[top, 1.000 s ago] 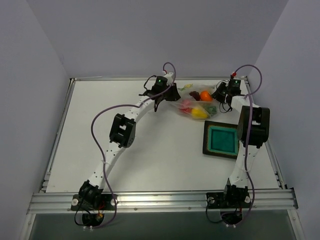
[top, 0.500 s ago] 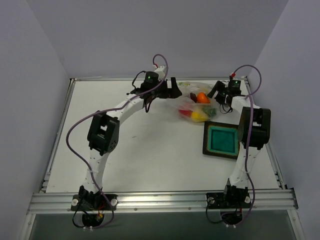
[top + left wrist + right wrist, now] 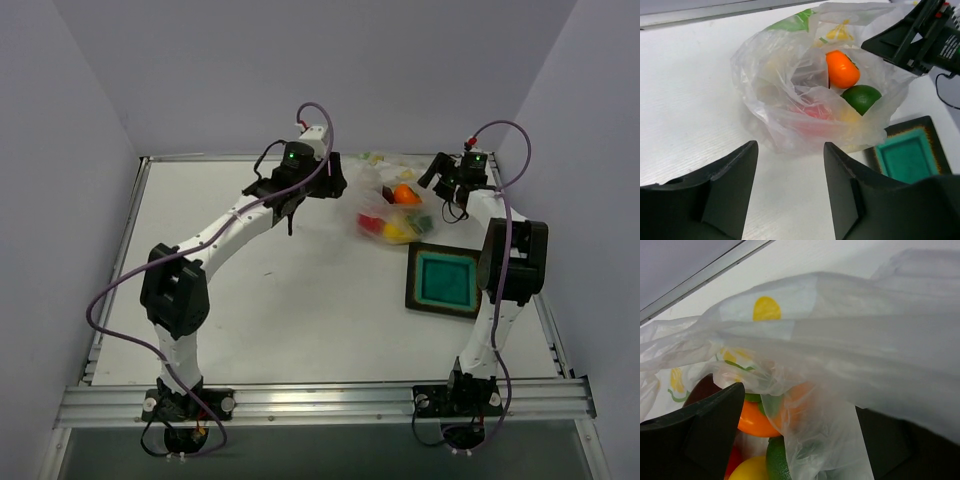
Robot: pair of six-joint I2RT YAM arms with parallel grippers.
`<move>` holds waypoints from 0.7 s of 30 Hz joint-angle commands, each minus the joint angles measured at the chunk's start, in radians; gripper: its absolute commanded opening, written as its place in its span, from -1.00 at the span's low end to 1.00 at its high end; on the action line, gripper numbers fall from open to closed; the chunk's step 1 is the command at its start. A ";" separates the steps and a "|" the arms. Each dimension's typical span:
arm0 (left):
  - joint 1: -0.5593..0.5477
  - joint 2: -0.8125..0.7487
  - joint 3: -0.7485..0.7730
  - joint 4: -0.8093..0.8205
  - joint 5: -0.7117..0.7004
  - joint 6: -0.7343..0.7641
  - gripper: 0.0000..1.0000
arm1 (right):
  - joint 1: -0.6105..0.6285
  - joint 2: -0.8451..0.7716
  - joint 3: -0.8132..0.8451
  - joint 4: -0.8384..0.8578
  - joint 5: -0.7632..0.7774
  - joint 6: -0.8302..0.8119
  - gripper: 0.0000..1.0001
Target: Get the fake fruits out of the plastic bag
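Note:
The plastic bag (image 3: 378, 190) lies crumpled at the back of the table, between my two grippers. Inside it are an orange fruit (image 3: 842, 69), a green fruit (image 3: 861, 97) and a red fruit (image 3: 812, 110) blurred by the film. My left gripper (image 3: 790, 146) is open and empty, just short of the bag's left side (image 3: 335, 184). My right gripper (image 3: 800, 405) is open at the bag's right edge (image 3: 436, 180), with loose film hanging between its fingers. Its view shows the orange fruit (image 3: 752, 417), the green fruit (image 3: 777, 460), a yellow fruit (image 3: 747, 471) and a dark red fruit (image 3: 702, 390).
A dark square tray (image 3: 443, 282) with a teal inside sits in front of the bag on the right, and also shows in the left wrist view (image 3: 907, 155). The table's back rail (image 3: 250, 157) runs just behind the bag.
My left gripper has drawn back to the left, off the bag, and its elbow has swung far left. My right gripper has shifted slightly towards the back. The bag has spread out a little.

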 commanded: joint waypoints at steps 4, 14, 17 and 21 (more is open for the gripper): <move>-0.180 0.026 0.306 -0.224 -0.251 0.152 0.07 | 0.026 -0.089 -0.023 -0.005 0.059 -0.022 0.64; -0.209 0.563 0.991 -0.570 -0.388 0.181 0.43 | 0.040 -0.101 -0.063 0.013 0.073 -0.029 0.56; -0.192 0.605 1.016 -0.555 -0.392 0.184 0.57 | 0.042 -0.118 -0.074 0.015 0.084 -0.032 0.58; -0.163 0.623 0.975 -0.489 -0.317 0.169 0.71 | 0.049 -0.136 -0.081 0.013 0.096 -0.039 0.67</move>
